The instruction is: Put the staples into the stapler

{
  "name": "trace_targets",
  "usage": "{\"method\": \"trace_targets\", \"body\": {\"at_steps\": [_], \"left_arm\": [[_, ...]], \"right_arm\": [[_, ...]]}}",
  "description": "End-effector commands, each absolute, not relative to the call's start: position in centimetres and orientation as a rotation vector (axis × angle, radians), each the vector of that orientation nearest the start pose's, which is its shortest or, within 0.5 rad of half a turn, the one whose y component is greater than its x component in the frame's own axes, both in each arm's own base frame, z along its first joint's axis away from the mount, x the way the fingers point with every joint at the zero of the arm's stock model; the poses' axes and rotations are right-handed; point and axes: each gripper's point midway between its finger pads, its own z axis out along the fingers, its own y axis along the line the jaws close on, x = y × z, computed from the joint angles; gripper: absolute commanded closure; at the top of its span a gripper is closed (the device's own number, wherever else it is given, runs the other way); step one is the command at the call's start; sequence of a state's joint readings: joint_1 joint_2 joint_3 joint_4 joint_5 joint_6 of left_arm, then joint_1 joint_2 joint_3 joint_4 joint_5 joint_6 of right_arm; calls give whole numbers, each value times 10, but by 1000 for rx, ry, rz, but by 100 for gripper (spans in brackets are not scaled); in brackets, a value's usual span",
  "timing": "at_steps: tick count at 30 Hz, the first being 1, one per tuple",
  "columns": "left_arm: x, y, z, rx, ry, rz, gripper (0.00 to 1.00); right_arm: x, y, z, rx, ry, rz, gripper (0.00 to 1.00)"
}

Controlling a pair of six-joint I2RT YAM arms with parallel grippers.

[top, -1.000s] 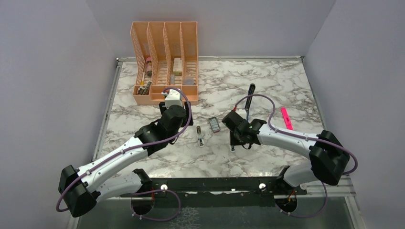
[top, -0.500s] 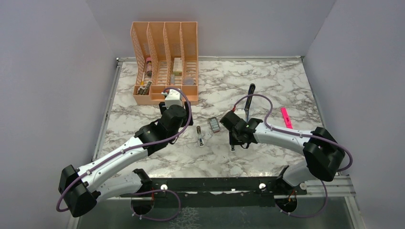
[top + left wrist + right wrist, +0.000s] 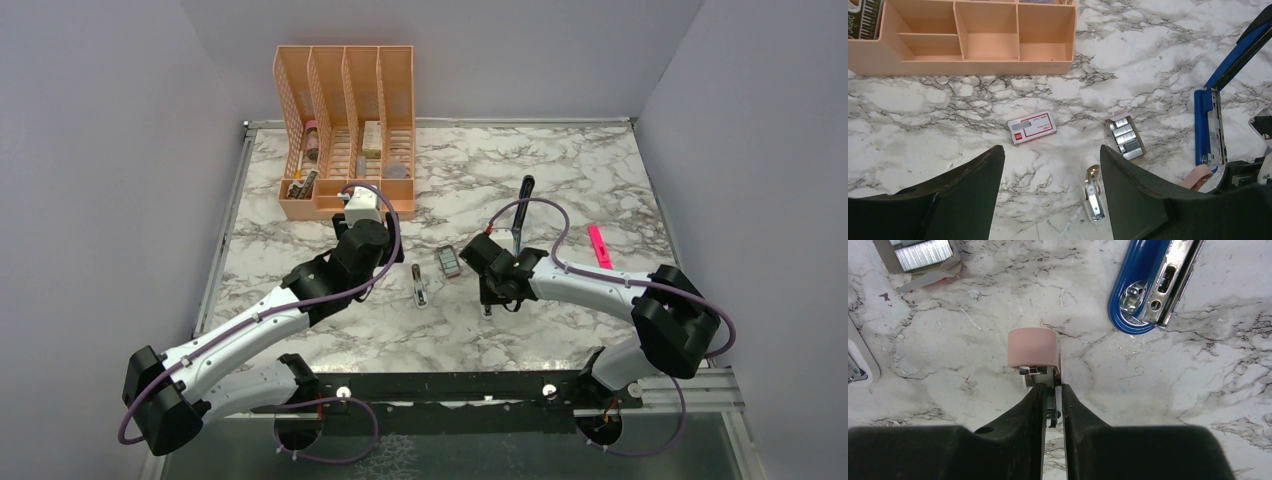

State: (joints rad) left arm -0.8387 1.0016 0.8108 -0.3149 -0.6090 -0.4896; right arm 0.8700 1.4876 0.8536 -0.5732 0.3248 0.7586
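The blue stapler [image 3: 1202,116] lies opened out, its metal channel bare and its black-tipped top arm [image 3: 523,200] swung away; its rounded end [image 3: 1128,305] is ahead and to the right of my right gripper. The staples' red-and-white box [image 3: 1032,127] rests on the marble ahead of my left gripper [image 3: 1050,155], which is open and holds nothing. An open tray of staple strips [image 3: 1126,138] [image 3: 449,262] lies between the box and the stapler. My right gripper [image 3: 1052,386] [image 3: 488,298] is shut on a small pink-capped metal piece [image 3: 1033,347], low over the table.
A white staple remover [image 3: 1093,195] [image 3: 420,286] lies by my left gripper's right finger. A peach desk organiser [image 3: 345,130] stands at the back left. A pink highlighter [image 3: 599,247] lies to the right. Grey walls enclose the marble table [image 3: 580,160].
The right arm's elbow has drifted slightly left while its gripper stays shut by the stapler's near end. The left arm has not moved.
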Motion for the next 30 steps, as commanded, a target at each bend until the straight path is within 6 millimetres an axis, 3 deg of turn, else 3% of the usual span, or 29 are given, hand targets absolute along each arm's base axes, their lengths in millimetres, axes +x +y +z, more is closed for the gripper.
{"method": "trace_targets", "body": {"at_steps": [1,19,25,30], "left_arm": [[273,-181,209,-23,1977,-263,29],[273,-181,207,-27,1982,-270,29],[273,-182,208,-27,1980,-273,29],[272,-181,208,-29,1977,-274,29]], "right_arm": [[213,202,32,-40,2658,30,78],[196,197,30,-88,2707,73,78],[207,199,43,-65,2655,70,77],[227,204,69,-35,2561,66,74]]}}
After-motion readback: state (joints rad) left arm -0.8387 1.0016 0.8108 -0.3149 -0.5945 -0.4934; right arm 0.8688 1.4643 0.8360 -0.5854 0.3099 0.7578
